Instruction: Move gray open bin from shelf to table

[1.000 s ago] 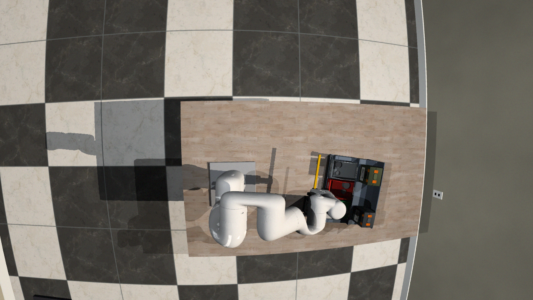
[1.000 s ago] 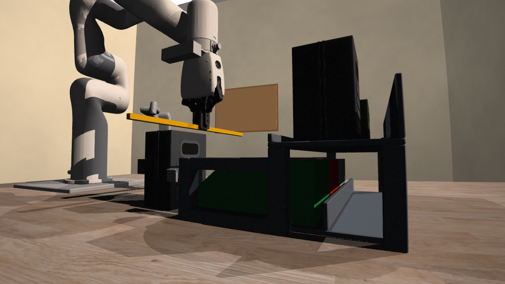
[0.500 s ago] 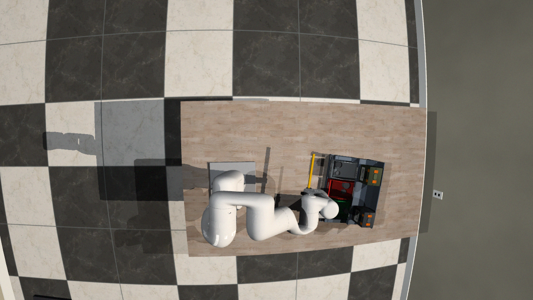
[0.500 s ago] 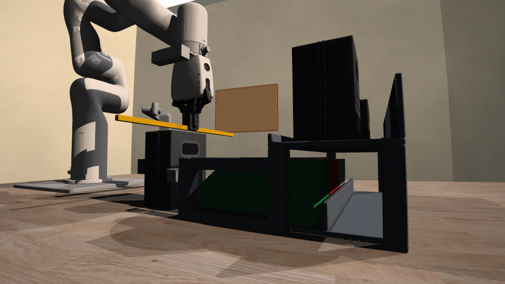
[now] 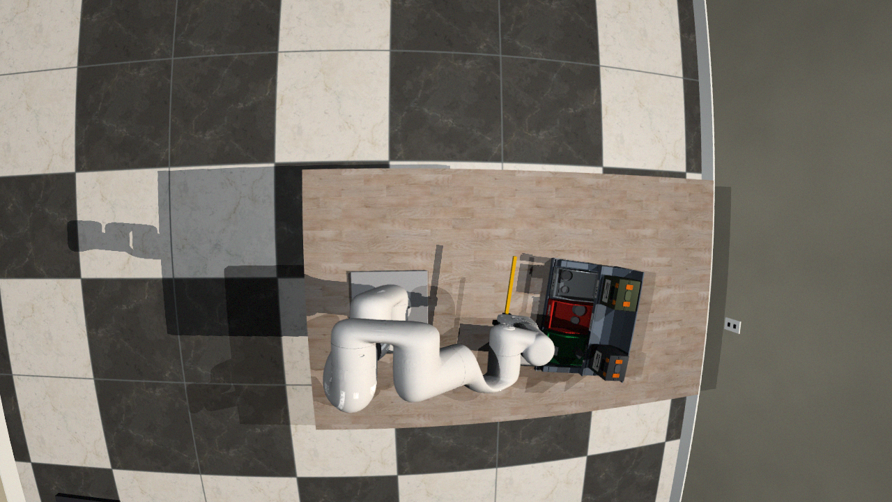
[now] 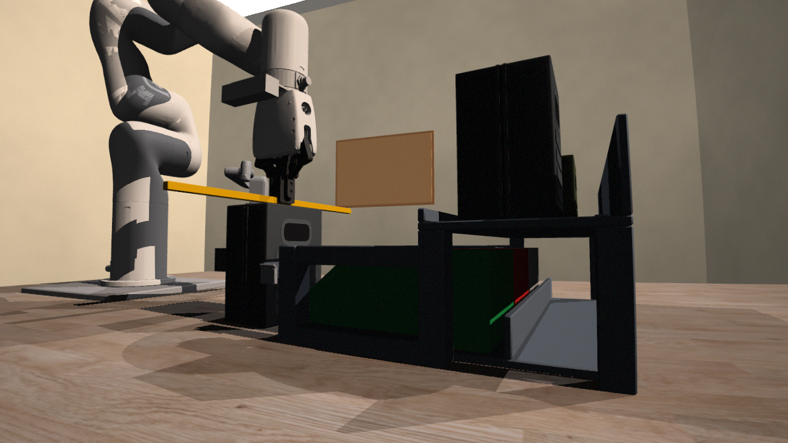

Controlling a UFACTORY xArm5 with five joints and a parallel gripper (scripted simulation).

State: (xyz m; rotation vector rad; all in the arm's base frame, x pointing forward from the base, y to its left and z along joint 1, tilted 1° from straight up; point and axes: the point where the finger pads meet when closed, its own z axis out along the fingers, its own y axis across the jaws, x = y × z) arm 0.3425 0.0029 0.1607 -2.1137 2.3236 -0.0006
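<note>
The gray open bin (image 5: 576, 284) stands at the far end of the dark shelf (image 5: 592, 318), with round parts in it. The red bin (image 5: 568, 315) is beside it, and the green bin (image 5: 564, 351) is at the near end, partly under my wrist. In the side view the green bin (image 6: 380, 297) and a sliver of the red bin (image 6: 520, 272) show inside the shelf frame (image 6: 452, 297); the gray bin is hidden behind them. My gripper (image 6: 284, 195) is shut on a long yellow bar (image 6: 256, 197) and holds it level, in the air in front of the shelf. The bar (image 5: 511, 284) runs along the shelf's front.
Two dark boxes with orange marks (image 5: 625, 293) (image 5: 610, 364) stand on the shelf's upper level; one shows tall and black (image 6: 506, 137). A dark box with a gray face (image 6: 273, 264) stands on the table by the shelf, below the bar. My base plate (image 5: 386, 290) is at the left.
</note>
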